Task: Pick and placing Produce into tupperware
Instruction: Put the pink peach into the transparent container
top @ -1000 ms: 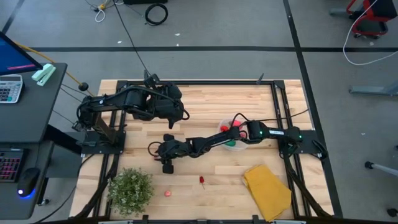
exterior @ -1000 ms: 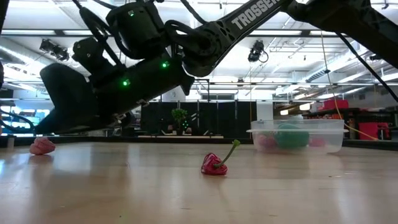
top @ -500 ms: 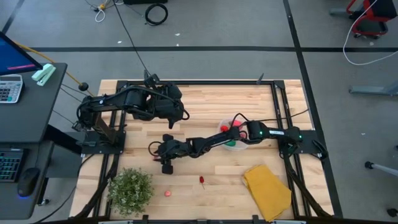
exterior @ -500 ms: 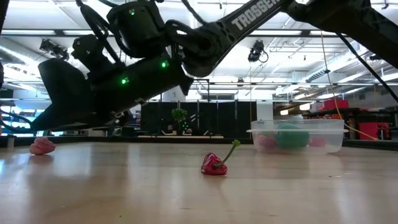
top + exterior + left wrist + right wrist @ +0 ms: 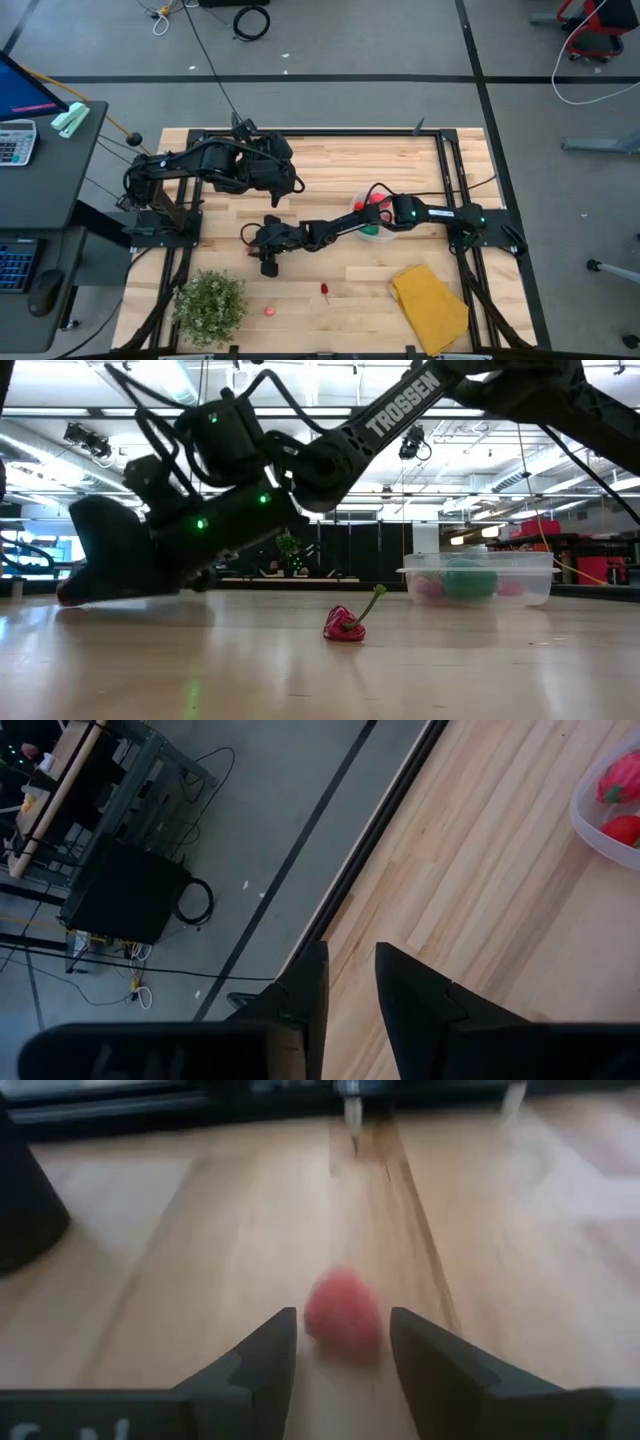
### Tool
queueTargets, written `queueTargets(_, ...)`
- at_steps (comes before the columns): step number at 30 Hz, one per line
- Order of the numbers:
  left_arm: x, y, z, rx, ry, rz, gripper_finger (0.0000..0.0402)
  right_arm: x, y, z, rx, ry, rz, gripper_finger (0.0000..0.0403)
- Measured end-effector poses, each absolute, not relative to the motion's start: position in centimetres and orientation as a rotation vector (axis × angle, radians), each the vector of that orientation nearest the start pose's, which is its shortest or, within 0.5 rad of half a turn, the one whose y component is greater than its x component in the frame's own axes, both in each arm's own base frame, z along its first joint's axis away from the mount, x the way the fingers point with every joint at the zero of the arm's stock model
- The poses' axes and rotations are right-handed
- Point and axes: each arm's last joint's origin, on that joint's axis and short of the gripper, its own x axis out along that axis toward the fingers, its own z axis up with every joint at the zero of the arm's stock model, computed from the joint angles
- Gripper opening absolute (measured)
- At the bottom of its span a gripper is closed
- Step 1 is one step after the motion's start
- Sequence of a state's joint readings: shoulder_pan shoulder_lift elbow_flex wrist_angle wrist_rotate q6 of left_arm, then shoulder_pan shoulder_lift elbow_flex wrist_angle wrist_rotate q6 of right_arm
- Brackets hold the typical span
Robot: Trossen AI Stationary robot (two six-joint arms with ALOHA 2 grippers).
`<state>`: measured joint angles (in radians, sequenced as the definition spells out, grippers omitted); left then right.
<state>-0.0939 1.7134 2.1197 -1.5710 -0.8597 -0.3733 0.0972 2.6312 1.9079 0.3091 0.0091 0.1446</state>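
Note:
The tupperware (image 5: 376, 217) (image 5: 478, 580) stands right of the table's centre, holding red, pink and green produce; its rim also shows in the left wrist view (image 5: 600, 825). A red pepper with a green stem (image 5: 324, 290) (image 5: 346, 624) lies on the wood near the front edge. A pink piece (image 5: 269, 310) (image 5: 343, 1316) lies left of it. My right gripper (image 5: 268, 265) (image 5: 340, 1348) hangs low over the table, open, fingers pointing toward the left edge with the pink piece just beyond its tips. In the low view the gripper (image 5: 100, 575) hides most of that piece. My left gripper (image 5: 291, 184) (image 5: 350, 982) waits at the far left, slightly open.
A bushy green plant (image 5: 210, 305) stands at the near left corner, close to the pink piece. A folded yellow cloth (image 5: 430, 306) lies at the near right. Bare wood lies between the pepper and the tupperware. A dark frame borders the table.
My right gripper has sunk toward the table near the pink piece, staying open; in the low view it now covers most of that piece. The produce and tupperware have not moved.

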Motion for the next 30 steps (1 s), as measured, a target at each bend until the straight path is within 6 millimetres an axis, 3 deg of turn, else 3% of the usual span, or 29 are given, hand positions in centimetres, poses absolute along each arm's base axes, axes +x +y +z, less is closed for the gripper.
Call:
queueTargets(10,29.4,-0.6,43.7,0.223,0.903,0.849,0.009,56.1,5.5,8.1,0.109,0.4,0.071,0.016)
queueTargets(24,29.4,-0.6,43.7,0.223,0.903,0.85,0.0094,55.6,6.0,7.7,0.029,0.499,0.11,0.0017)
queueTargets(30,29.4,-0.6,43.7,0.221,0.902,0.85,0.009,54.7,7.3,10.6,-0.026,0.579,0.148,0.0014)
